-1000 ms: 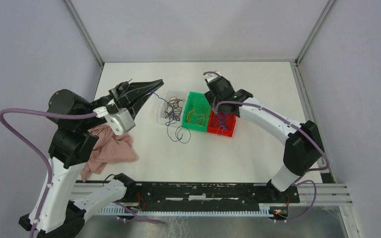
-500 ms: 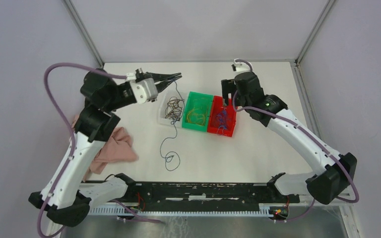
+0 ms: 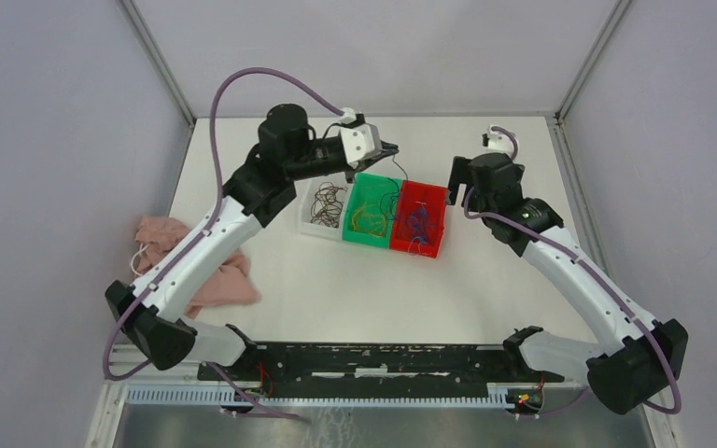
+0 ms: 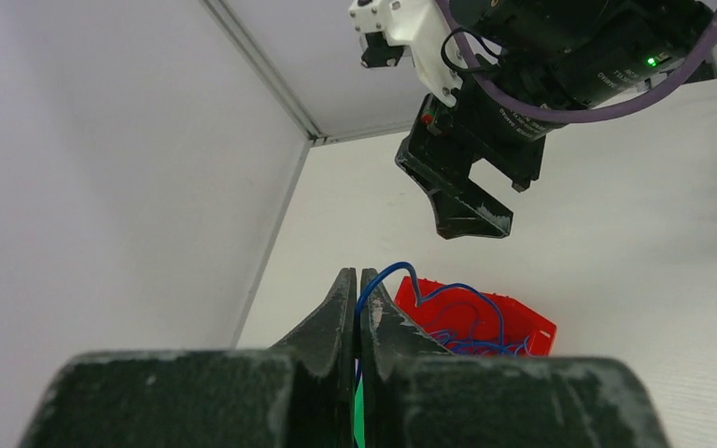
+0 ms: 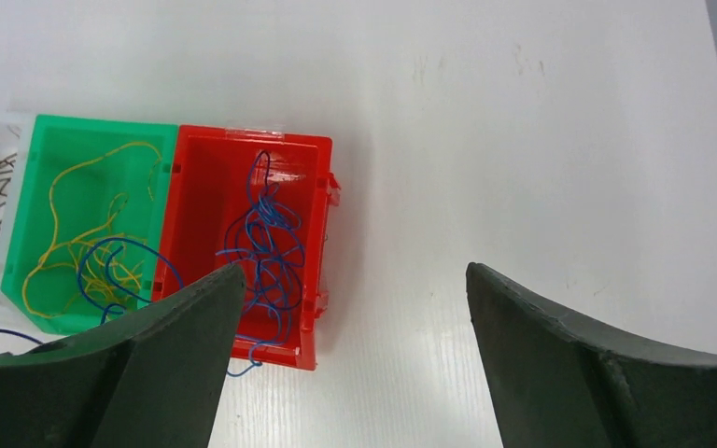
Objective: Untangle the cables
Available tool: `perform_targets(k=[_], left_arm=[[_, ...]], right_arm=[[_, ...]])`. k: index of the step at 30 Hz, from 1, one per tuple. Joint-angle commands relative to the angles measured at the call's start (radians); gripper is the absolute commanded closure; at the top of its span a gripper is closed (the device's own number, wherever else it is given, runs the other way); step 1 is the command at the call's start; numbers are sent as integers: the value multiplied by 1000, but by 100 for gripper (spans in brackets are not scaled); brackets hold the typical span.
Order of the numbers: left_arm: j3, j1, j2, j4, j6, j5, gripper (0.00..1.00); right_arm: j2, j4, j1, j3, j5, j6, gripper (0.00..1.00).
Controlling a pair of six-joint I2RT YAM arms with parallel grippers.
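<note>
Moved since half a second ago: left gripper (image 3: 387, 149), swung from above the clear tray to above the bins by the far edge, fingers pinched shut on a blue cable (image 4: 383, 271), which trails over the green bin (image 5: 103, 126); it is probably bound for the red bin (image 5: 252, 140) with the other blue strands (image 5: 275, 233). Right gripper (image 5: 352, 271), fingers spread wide and holding nothing, hangs toward the right edge, apparently to leave room. Sorted stock: yellow cables (image 5: 53, 201) in the green bin, brown cables (image 3: 329, 203) in the clear tray (image 3: 304, 219).
</note>
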State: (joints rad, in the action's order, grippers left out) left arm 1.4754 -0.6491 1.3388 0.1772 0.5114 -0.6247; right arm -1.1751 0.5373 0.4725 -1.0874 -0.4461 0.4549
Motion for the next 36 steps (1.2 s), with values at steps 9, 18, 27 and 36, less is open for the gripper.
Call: perform_targets(k=[9,18,27,36], left_arm=[[158,-73,271,-4,178,125,97],[240,-91,396,-7,170,158,97],[427,-95,476,-17,111,187,97],[476,-95,510,-7,165,214,97]], right_arm=[[16,-88,-56,52,-16,85,7],[36,-109,-105,111,17,127,10],[54,-109,-154,136,66,141,12],[63,-122,-175,166,91,158,13]])
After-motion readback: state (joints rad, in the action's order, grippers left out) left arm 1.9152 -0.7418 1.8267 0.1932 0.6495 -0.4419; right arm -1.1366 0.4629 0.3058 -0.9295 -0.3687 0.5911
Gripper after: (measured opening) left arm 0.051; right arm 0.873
